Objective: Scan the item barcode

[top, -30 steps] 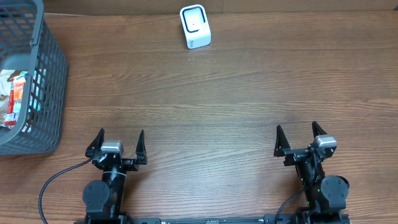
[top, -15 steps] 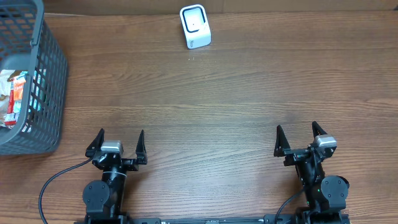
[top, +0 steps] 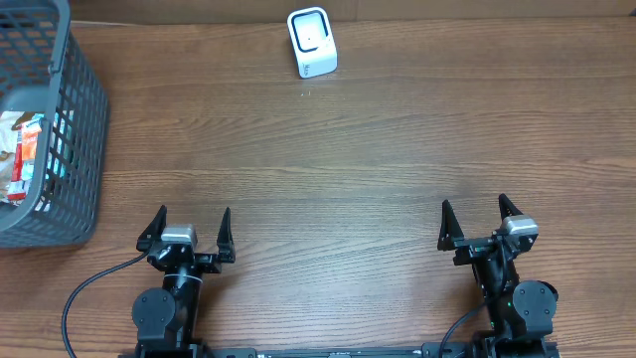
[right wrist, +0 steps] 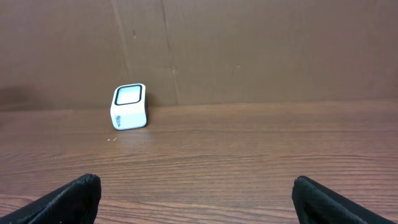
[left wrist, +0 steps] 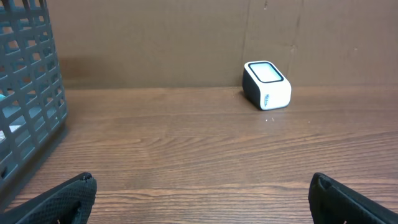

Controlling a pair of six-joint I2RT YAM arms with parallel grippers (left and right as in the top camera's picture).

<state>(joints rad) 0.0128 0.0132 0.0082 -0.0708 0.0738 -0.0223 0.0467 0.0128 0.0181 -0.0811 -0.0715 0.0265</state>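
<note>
While basket (top: 84,129) hugs L edge, scanner (top: 312,43) sits rear-ctr.

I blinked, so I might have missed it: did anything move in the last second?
Nothing visibly changed. The left fingers and right fingers stay open and empty at the near edge; the scanner, the basket and the packets in it sit where they were.

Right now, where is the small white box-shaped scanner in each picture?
Overhead: the small white box-shaped scanner sits at top centre.
Left wrist: scanner right of centre, far back.
Right wrist: scanner left of centre, far back.
Shared landmark: the far edge of the brown wooden table, just behind it.
</note>
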